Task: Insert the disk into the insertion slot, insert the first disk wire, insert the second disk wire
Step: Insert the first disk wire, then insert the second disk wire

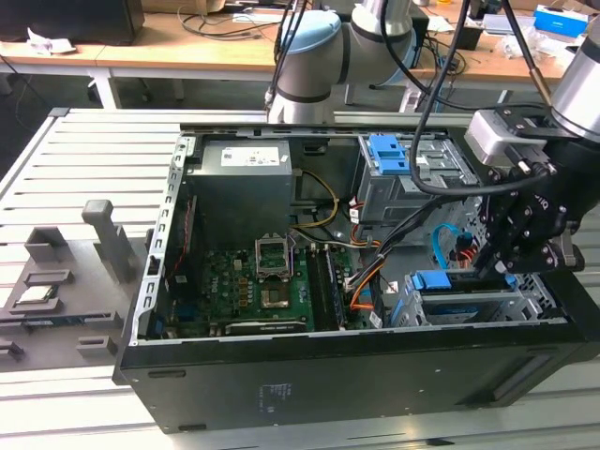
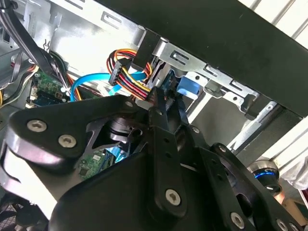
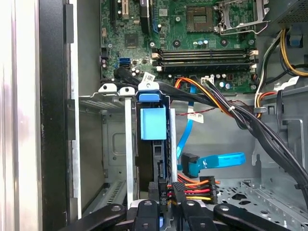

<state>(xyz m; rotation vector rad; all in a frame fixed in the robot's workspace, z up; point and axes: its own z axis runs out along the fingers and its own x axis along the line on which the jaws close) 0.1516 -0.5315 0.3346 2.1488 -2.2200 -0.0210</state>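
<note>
In the first wrist view the black two-finger gripper (image 3: 165,191) is pinching nearly shut on the black plug of the first disk wire (image 3: 195,185) — a red, orange and yellow bundle — at the near end of the disk (image 3: 154,122), a silver-grey drive in a glossy blue plastic carrier. The drive is sitting in the insertion slot (image 1: 487,307), the grey perforated sheet-metal bay at the lower right of the exterior view, with its long axis running straight away from the fingers. A flat blue cable (image 3: 216,160) is lying just beside it, and a green circuit board (image 3: 192,29) is lying beyond.

The silver-grey jointed robot arm (image 1: 314,56) is arching over on the exterior view's right, its black two-fingered gripper (image 1: 487,262) pointing downward (fingers (image 3: 179,191) sitting nearly together).
</note>
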